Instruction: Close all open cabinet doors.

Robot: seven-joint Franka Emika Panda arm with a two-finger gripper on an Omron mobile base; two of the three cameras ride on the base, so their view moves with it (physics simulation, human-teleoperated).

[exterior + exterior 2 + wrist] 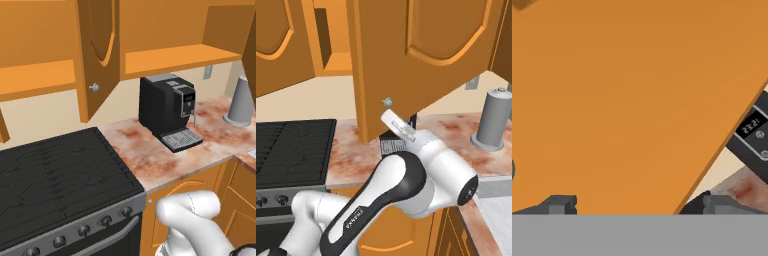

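In the left base view, an open cabinet door (pixel 98 55) hangs edge-on in the upper middle of the frame, swung out from the wall cabinet toward the camera, its long axis vertical and its small knob (pixel 94 88) near its lower end. Bare orange shelves (pixel 175 57) show on either side of it, so the cupboard behind stands uncovered. Below are the black stove (pixel 60 175) at lower left, the coffee machine (pixel 167 107) on the marbled counter (pixel 150 155) at centre right, and a grey canister (pixel 241 102) at far right. In the right base view, another open door fills the upper middle, its arched outer face toward the camera and the knob low on its left; the arm's wrist reaches up just beneath the door's lower edge, near the knob. The door (pixel 278 45) seen edge-on in the left base view shows at upper left, also open. In the hand view, the flat orange face of the door covers most of the frame, very close in front of the gripper (pixel 639 204); the finger tips (pixel 559 204) sit far apart at the bottom, so the pincer is spread wide and holds nothing. The door's lower edge runs diagonally at right, with the coffee machine's display beyond. The door lies straight ahead of the pincer, so a push into that face should swing it shut about its vertical hinge.
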